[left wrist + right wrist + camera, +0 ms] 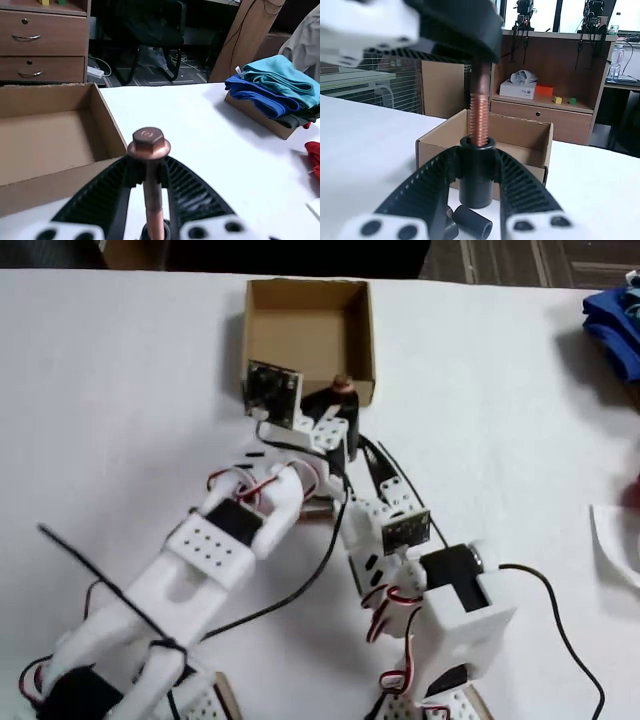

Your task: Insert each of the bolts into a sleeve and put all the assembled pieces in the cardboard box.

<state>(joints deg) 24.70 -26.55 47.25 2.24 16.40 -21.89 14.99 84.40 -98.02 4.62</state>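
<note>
A copper bolt [148, 142] with a hex head stands upright, my left gripper [148, 167] shut on its shank just under the head. Its threaded end [479, 117] enters the top of a black sleeve [477, 175], which my right gripper [477, 157] is shut on, holding it upright just above the table. The left gripper [470, 35] hangs over the sleeve. The open cardboard box [530, 132] sits right behind them, its inside visible here. From above, the bolt head [340, 383] shows at the near right corner of the box [258, 325].
Two loose black sleeves [472, 222] lie on the table under the held one. A stack of blue cloth [612, 325] sits at the far right of the table, and a white curved object [610, 545] lies at the right edge. Arm cables trail across the front.
</note>
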